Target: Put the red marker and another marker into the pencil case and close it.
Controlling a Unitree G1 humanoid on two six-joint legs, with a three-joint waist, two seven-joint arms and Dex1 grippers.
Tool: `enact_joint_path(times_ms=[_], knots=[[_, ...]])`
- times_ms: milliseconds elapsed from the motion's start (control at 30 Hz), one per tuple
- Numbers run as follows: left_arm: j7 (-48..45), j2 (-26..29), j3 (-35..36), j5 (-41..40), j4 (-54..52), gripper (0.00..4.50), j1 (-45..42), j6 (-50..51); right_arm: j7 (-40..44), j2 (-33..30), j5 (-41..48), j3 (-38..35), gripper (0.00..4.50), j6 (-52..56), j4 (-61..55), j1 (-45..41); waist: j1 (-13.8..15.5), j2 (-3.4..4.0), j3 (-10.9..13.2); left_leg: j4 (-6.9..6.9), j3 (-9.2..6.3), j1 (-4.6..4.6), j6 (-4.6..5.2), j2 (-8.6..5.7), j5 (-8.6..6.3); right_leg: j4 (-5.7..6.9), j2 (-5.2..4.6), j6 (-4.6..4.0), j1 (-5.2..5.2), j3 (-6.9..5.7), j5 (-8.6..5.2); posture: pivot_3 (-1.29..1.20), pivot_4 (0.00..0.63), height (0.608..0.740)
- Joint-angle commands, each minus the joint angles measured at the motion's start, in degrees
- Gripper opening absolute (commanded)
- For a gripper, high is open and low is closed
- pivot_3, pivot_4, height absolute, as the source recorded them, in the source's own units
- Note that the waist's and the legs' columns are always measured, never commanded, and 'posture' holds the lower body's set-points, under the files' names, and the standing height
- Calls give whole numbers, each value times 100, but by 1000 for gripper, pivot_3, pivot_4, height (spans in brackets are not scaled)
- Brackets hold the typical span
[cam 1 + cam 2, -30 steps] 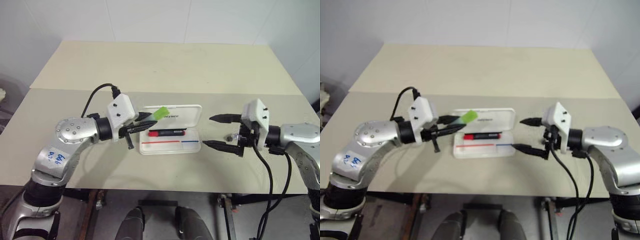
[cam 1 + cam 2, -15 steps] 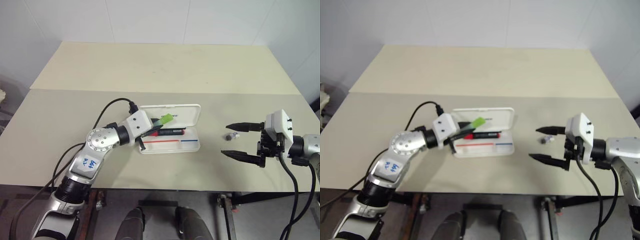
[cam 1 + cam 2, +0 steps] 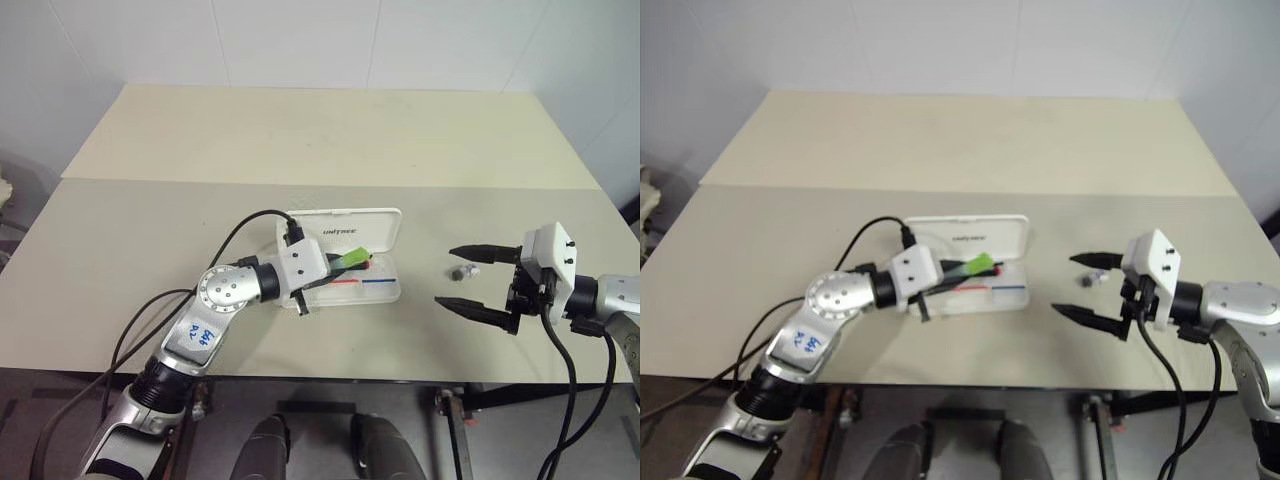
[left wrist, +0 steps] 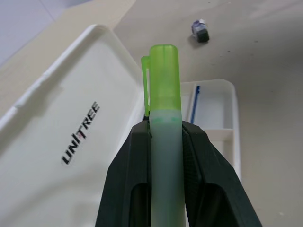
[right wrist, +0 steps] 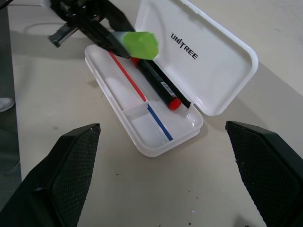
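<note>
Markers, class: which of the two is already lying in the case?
The red marker, black barrel with red end, lies in the pencil case. The green-capped highlighter is clamped in the left gripper above it.

The pencil case [image 5: 208, 71] is white, with a dark logo on its lid and a red line and a blue line inside. The highlighter [image 4: 164, 123] has a light green cap and pale grey-blue body; the red marker [image 5: 161, 87] is black with red ends.
</note>
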Motion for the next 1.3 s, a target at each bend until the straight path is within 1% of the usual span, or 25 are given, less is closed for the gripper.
enact_joint_path(times_ms=[33, 533, 567, 667, 800, 900, 933, 1100, 1300], knots=[[-50, 32, -43, 126, -151, 422, 0, -50, -79, -5, 16, -27, 4500, -43, -188, -20, 1, 0, 0, 1, 0, 0, 0, 0, 0, 0, 0, 0, 0, 0, 0, 0, 150, 740], [-188, -163, -136, 270, 203, 422, -185, -275, -292, -10, 24, -19, 4500, 10, -326, 85, 1, 0, 0, 8, 0, -1, 3, 0, -2, 0, -1, 0, 2, 0, 0, 0, 150, 740], [-179, -189, -137, 276, 221, 1156, -202, -257, -306, -11, 24, -17, 4500, 14, -333, 88, 1, 0, 0, 9, 0, -1, 3, 0, -2, 0, -1, 0, 3, 0, 0, 0, 150, 740], [-171, -228, -124, 296, 284, 1980, -237, -258, -336, -12, 20, -6, 4500, 17, -337, 87, 1, 0, 0, 14, 0, -1, 3, 0, -2, 1, 0, 0, 4, 0, 0, 0, 150, 740], [-162, -248, -79, 303, 331, 3415, -272, -227, -369, -16, 9, -2, 4500, 18, -326, 79, -2, 0, 0, 22, 0, -1, 4, -1, -3, 1, 0, 0, 8, 1, 0, 0, 150, 740], [-174, -235, -51, 284, 288, 4341, -250, -171, -373, -21, -3, 9, 4500, 7, -299, 57, 1, 0, 0, 24, 0, -1, 6, -1, -3, 1, 0, -1, 10, 1, 0, 0, 150, 740], [-190, -216, -42, 273, 259, 4449, -230, -158, -376, -22, -8, 15, 4500, 6, -287, 44, 1, 0, 0, 25, 0, -1, 6, -1, -3, 1, 0, -1, 10, 1, 0, 0, 150, 740], [-215, -176, 60, 190, 28, 4449, -140, 39, -374, -22, -35, 58, 4500, -18, -224, -18, -2, 0, 0, 24, 0, -1, 7, -1, -4, 1, 0, -1, 10, 1, 0, 0, 150, 740], [-66, -354, -8, 363, 558, 4449, -384, -275, -355, 22, -96, 201, 4500, -67, -82, -190, 2, 0, 0, 27, 0, 0, 7, -1, -4, 1, -1, -1, 13, 1, 0, 0, 150, 740]])
